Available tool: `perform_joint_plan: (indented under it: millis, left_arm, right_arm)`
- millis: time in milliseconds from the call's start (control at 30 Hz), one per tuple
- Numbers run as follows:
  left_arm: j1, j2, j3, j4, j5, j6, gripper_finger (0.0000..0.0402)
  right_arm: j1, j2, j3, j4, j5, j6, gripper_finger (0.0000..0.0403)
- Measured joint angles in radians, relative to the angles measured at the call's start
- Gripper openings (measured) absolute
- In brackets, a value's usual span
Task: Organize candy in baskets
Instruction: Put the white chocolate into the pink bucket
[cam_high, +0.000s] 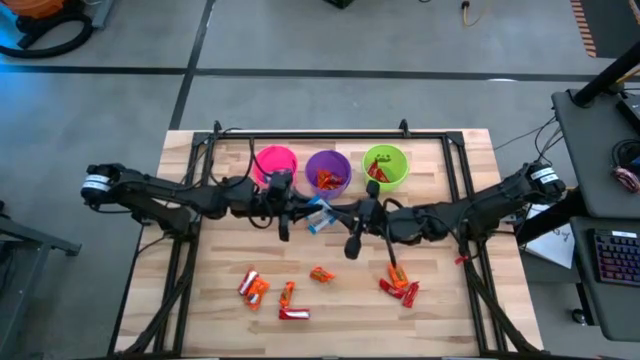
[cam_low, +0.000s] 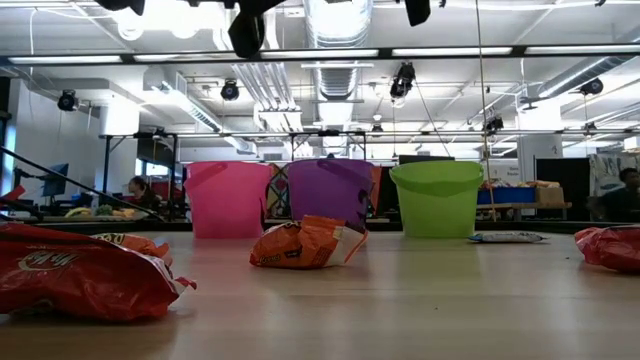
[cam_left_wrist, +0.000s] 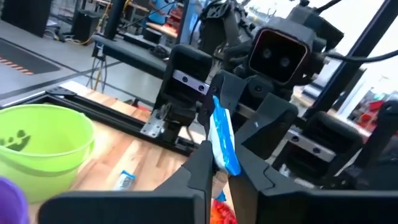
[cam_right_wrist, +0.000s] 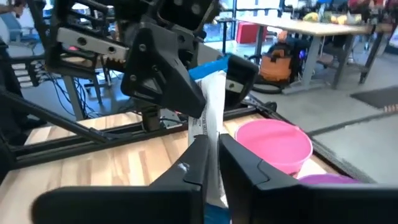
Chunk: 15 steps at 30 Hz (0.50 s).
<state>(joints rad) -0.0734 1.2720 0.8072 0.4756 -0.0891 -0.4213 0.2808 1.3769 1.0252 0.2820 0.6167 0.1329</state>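
A blue-and-white candy (cam_left_wrist: 224, 144) hangs in the air over the middle of the table, between my two grippers, which meet tip to tip. My left gripper (cam_left_wrist: 219, 167) is shut on one end and my right gripper (cam_right_wrist: 212, 157) on the middle. In the high view the candy (cam_high: 318, 214) shows between the two arms. The pink (cam_high: 277, 160), purple (cam_high: 328, 170) and green (cam_high: 385, 165) baskets stand in a row at the far side. Orange and red candies (cam_high: 287, 296) lie on the near half of the table. My left gripper pinches the candy's blue end (cam_left_wrist: 227, 160) between its two fingers, coming in level from the table's left. The candy stands out beyond the fingertips, clear of the table. My right gripper has the candy's white middle (cam_right_wrist: 211, 140) between its two fingers, level from the table's right. The wrapper runs on from the fingertips to the left gripper, off the table.
The purple and green baskets hold some orange and red candies. Another blue-and-white candy (cam_left_wrist: 124, 180) lies on the table near the green basket (cam_left_wrist: 43, 143). Red candies (cam_high: 398, 285) lie near right, more (cam_high: 253, 287) near left. A black frame (cam_high: 330, 137) rims the table.
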Motion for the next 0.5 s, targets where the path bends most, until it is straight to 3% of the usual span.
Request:
perform_joint_plan:
  millis: [233,500]
  left_arm:
    - [0.036,-0.008,0.09,-0.229,0.002,0.084,0.0006]
    - [0.16,-0.019,0.249,-0.792,0.002,0.291,0.0006]
  right_arm:
    - [-0.024,-0.005,0.0,-0.023,-0.003,0.064,0.0115]
    - [-0.047,-0.031,0.009,-0.133,0.013,0.163,0.0169]
